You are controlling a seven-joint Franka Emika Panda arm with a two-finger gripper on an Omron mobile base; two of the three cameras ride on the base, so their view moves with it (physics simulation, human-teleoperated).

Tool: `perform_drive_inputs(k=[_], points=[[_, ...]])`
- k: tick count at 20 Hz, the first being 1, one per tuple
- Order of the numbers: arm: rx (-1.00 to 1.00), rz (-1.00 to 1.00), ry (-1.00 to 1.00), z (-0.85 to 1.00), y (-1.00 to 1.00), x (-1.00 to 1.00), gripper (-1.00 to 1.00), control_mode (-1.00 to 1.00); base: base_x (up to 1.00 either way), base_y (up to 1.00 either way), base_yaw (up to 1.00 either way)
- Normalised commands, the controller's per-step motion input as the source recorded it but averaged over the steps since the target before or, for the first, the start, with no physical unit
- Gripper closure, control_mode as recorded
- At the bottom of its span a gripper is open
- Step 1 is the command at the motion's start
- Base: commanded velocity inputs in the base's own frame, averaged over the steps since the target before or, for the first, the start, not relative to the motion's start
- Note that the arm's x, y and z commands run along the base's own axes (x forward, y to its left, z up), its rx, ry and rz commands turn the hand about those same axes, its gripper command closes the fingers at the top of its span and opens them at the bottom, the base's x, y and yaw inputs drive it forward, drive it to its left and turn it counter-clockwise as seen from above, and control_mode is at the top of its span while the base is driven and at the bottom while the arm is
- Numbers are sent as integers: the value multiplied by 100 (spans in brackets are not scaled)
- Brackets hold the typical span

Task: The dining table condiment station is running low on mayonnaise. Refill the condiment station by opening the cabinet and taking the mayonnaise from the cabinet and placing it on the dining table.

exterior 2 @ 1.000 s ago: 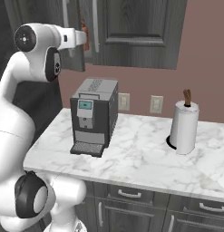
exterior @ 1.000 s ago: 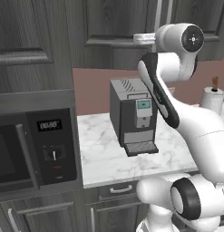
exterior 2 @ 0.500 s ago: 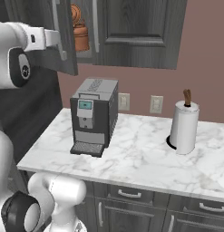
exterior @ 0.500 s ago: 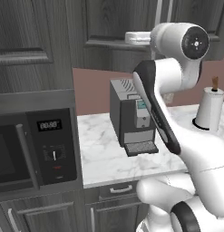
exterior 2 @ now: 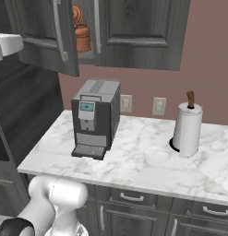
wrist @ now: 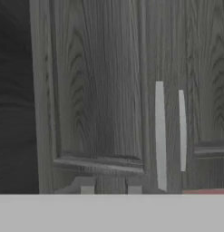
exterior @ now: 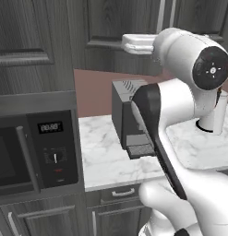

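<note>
A dusky pink wall backs a white marble desk with grey veins. On it stand a grey coffee machine and a paper towel roll. Two pale outlets sit on the wall. A black microwave is built into dark panelling, with cupboard doors below.

Grey coffee machine upright on white marble desk. Paper towel roll well apart, toward right. Copper kettle on shelf above. Black microwave at left.
</note>
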Motion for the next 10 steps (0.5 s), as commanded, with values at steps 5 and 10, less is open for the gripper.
perform_drive_inputs(k=[5, 10], points=[[46, 0, 1, 0, -100, -23, -100, -100, 0, 0, 0], [60, 0, 20, 0, -100, 0, -100, -100, 0, 0, 0]])
